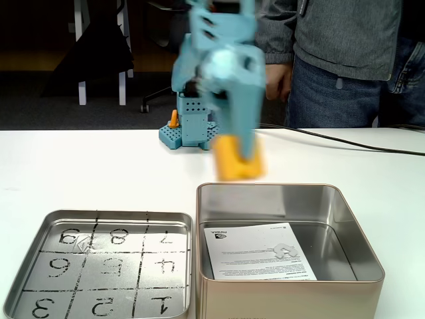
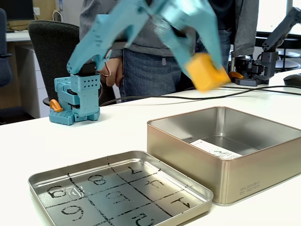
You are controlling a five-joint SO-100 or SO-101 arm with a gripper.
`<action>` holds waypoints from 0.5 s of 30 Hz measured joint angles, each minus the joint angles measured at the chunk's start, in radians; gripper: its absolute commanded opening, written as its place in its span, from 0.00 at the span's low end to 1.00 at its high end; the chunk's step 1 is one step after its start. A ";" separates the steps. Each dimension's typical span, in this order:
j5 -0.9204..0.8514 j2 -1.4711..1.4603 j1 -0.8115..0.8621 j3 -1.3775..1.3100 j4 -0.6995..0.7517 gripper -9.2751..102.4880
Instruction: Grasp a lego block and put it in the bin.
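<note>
Tool (image 2: 207, 66) gripping lego block (image 2: 206, 71) — arm arched forward, above bin (image 2: 188, 141) rim

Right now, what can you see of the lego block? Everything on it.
The lego block is a mustard-yellow cube, plastic by the look, motion-blurred in both fixed views, so no stud is discernible. It hangs in the air, tilted, clamped in the teal hand, whose finger crosses its front face. It touches nothing else. It sits above the table near the far rim of the bin, not yet inside it; in another fixed view it is well above the tin.
</note>
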 measured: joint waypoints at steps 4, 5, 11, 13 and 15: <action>-0.021 -0.091 -0.077 -0.014 0.021 0.08; -0.025 -0.130 -0.084 -0.034 0.023 0.08; -0.021 -0.360 -0.083 -0.129 0.037 0.08; -0.018 -0.396 -0.083 -0.132 0.040 0.08; -0.018 -0.400 -0.067 -0.132 0.054 0.08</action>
